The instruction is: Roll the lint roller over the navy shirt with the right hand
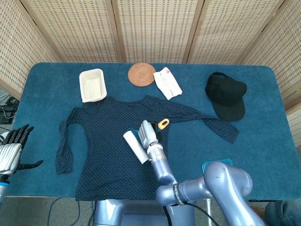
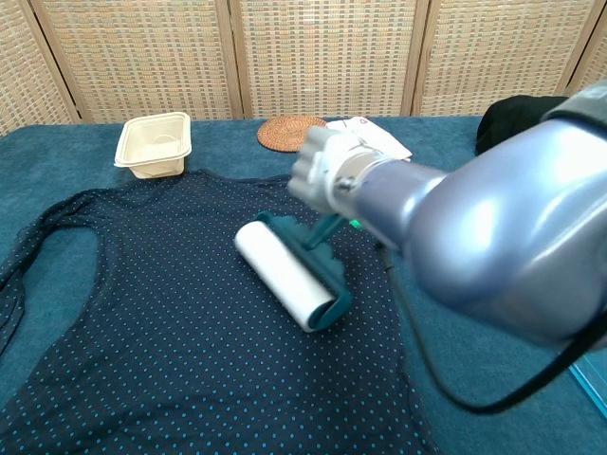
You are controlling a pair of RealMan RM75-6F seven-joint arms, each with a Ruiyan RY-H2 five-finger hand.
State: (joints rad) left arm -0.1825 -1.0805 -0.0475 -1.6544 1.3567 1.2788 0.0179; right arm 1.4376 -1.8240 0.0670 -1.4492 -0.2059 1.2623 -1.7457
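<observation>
The navy dotted shirt point(image 1: 108, 141) point(image 2: 171, 341) lies spread flat on the blue table. A lint roller point(image 1: 135, 147) point(image 2: 285, 276) with a white roll and teal frame rests on the shirt's middle. My right hand point(image 1: 148, 134) point(image 2: 322, 172) grips its handle, whose orange end point(image 1: 162, 124) sticks out past the hand. My left hand point(image 1: 13, 147) hovers open at the table's left edge, away from the shirt; the chest view does not show it.
A cream tray point(image 1: 92, 85) point(image 2: 155, 144), a woven coaster point(image 1: 141, 74) point(image 2: 291, 133) and a white packet point(image 1: 167, 83) point(image 2: 370, 137) lie behind the shirt. A black cap point(image 1: 226, 94) sits at the back right. A teal lid point(image 1: 215, 165) lies near the front right.
</observation>
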